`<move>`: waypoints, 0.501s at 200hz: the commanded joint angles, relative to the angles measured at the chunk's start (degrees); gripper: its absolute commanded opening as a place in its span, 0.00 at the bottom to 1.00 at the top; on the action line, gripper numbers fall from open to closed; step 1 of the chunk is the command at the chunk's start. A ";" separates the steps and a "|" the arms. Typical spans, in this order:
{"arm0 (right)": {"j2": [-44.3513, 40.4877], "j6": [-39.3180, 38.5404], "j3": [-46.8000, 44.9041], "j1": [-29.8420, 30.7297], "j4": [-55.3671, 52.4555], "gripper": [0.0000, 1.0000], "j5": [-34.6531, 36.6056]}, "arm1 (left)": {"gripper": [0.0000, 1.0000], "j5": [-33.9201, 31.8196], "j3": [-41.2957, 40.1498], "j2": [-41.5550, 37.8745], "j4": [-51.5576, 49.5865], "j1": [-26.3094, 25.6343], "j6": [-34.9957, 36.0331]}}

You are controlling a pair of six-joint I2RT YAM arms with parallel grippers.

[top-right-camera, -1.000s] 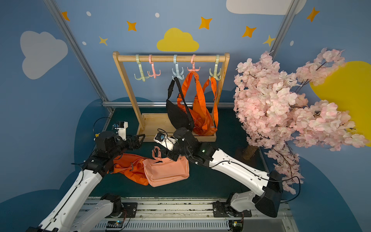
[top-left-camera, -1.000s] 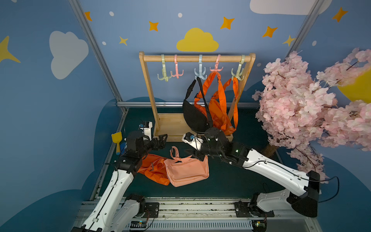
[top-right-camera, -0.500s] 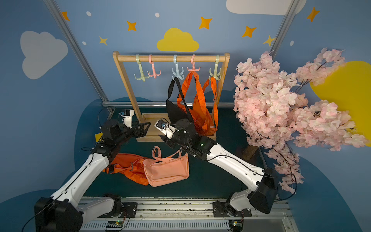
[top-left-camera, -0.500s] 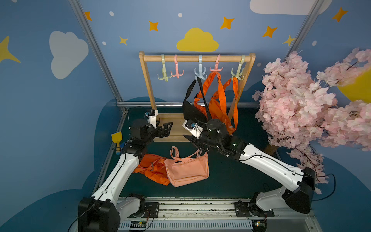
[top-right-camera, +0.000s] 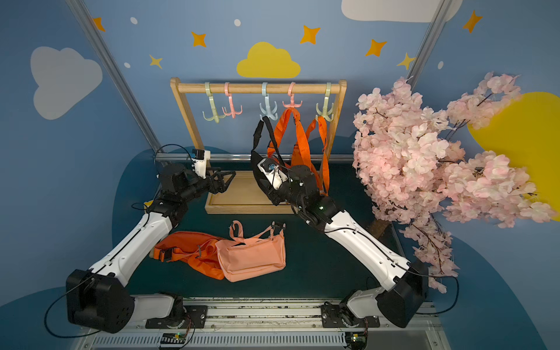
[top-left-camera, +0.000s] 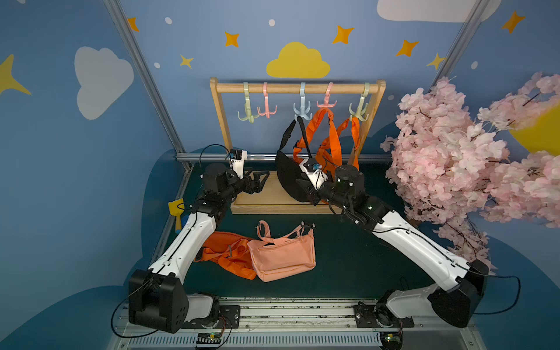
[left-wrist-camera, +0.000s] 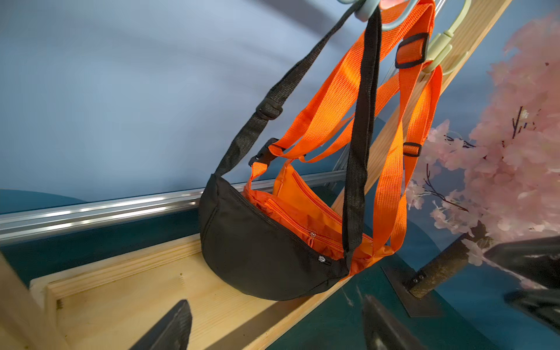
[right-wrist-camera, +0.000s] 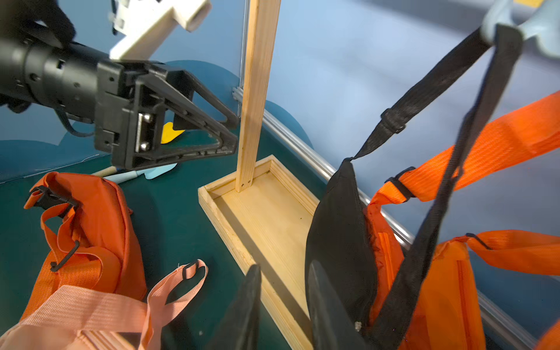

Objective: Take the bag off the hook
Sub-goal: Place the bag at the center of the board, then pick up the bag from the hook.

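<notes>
The black bag (top-left-camera: 286,177) hangs by its strap from the pale blue hook (top-left-camera: 302,107) on a wooden rack (top-left-camera: 288,88). The right fingers (right-wrist-camera: 248,300) sit just beside it, narrowly apart, gripping nothing. The left fingers (right-wrist-camera: 181,156) are spread wide and empty. The bench (top-left-camera: 333,257) is dark green, the walls (top-left-camera: 188,100) are blue with painted clouds and stars, and a pink blossom tree (top-left-camera: 454,157) stands nearby.

Matt woven black bag (left-wrist-camera: 257,251) (pale, smooth wooden rack (top-left-camera: 285,88))
</notes>
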 commanded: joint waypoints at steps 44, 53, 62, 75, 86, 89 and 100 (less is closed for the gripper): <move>-3.78 3.58 -2.43 -6.37 1.75 0.12 -0.99 | 0.82 4.98 12.39 7.67 -4.14 -2.09 0.36; -3.69 3.54 -2.77 -6.94 2.28 0.12 -1.49 | 0.82 5.67 13.27 8.65 -3.88 -2.24 0.56; -3.45 3.62 -3.59 -7.54 3.82 0.12 -1.89 | 0.79 6.33 14.07 9.75 -3.48 -2.30 0.79; -2.72 4.43 -3.94 -8.25 5.12 0.12 -1.88 | 0.78 6.55 15.27 10.97 -3.22 -2.35 0.46; -2.06 5.66 -2.73 -8.78 4.14 0.12 -1.84 | 0.78 6.99 16.38 11.90 -3.15 -2.32 0.05; -1.91 5.97 -2.36 -8.94 3.95 0.12 -2.06 | 0.78 7.12 16.70 12.04 -2.97 -2.31 0.02; -1.54 6.31 -1.76 -9.32 3.91 0.13 -2.90 | 0.78 7.55 17.53 12.98 -2.42 -2.41 0.30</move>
